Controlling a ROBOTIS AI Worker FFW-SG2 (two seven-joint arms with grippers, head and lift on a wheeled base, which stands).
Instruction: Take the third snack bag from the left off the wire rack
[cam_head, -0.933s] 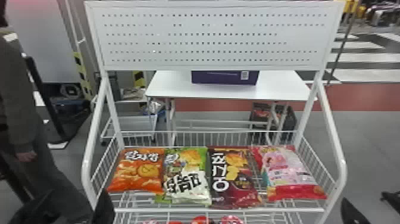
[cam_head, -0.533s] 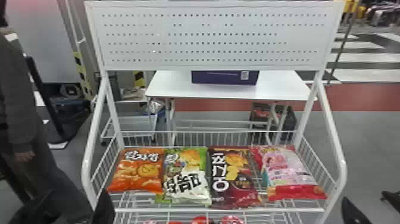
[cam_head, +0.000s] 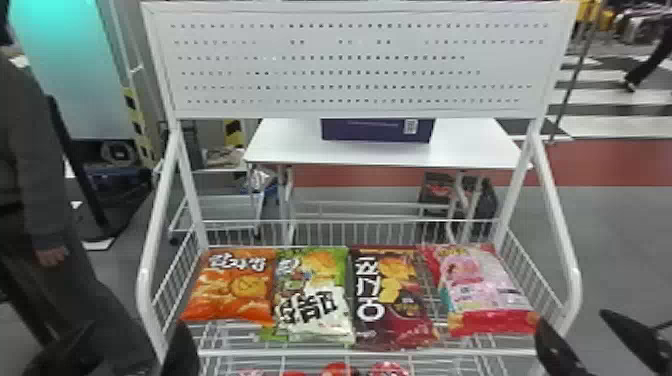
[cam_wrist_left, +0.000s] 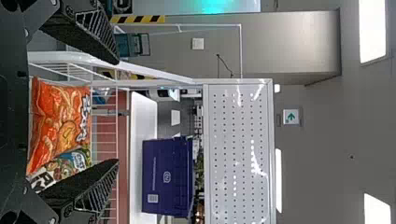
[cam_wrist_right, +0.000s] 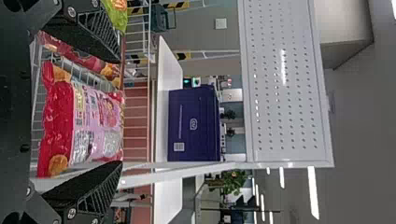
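Closest to us, we see our left gripper (cam_wrist_left: 116, 112) and right gripper (cam_wrist_right: 120, 112) low in front of the wire rack (cam_head: 159, 205), each with its two fingers spread wide and nothing between them. On the rack's shelf we find four bags lying flat side by side: an orange bag (cam_head: 232, 285), a green-and-white bag (cam_head: 312, 295), the third snack bag (cam_head: 387, 300), which is dark, and a pink-and-red bag (cam_head: 480, 290). Beyond them we make out a white table (cam_head: 460, 145) carrying a blue box (cam_head: 377, 130), below the rack's perforated white panel (cam_head: 357, 60).
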